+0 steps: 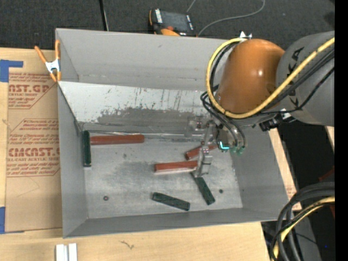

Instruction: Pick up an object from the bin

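Grey metal bin (136, 58). By left wall, dark green flat bar (86, 148); beside it, long red-brown flat bar (117, 140). Mid-floor, shorter red-brown flat bar (173, 167), gripper (202, 165) at its right end, open or closed impossible to tell. Near front wall, slanted dark green bar (171, 201) and second dark green bar (205, 190).

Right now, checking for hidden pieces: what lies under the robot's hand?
The right end of a red-brown bar and a short red piece show there. The hand covers their near ends, so whether they touch is hidden.
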{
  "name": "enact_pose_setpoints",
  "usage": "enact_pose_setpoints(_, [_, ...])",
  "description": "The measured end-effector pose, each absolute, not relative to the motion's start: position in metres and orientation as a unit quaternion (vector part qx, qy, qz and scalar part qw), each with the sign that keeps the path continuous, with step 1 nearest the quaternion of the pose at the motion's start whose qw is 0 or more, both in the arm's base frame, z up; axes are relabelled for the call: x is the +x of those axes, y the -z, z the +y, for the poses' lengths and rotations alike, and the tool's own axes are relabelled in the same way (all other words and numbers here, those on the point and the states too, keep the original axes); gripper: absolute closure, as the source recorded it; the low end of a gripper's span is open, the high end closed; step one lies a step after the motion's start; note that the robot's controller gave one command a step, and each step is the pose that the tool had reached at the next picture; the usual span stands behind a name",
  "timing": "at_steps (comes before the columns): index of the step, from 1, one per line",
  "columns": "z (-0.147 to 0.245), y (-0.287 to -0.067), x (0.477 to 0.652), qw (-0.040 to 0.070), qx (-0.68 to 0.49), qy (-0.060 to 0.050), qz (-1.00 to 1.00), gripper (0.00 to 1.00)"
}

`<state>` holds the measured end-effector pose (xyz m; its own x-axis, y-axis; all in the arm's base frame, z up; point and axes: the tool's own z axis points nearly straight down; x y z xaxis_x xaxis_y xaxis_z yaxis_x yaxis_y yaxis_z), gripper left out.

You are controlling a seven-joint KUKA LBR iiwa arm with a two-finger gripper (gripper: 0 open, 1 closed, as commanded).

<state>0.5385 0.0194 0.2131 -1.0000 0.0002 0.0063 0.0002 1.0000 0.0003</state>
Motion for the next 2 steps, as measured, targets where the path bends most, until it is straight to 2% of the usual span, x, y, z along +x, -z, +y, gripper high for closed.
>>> enact_pose_setpoints(1, [-0.0081, -0.0657, 0.5330, 0.003, -0.055, 0.000, -0.999, 0.00])
enact_pose_setpoints(2, [-0.0077, -0.0704, 0.5359, -0.001, -0.054, 0.001, -0.999, 1.00])
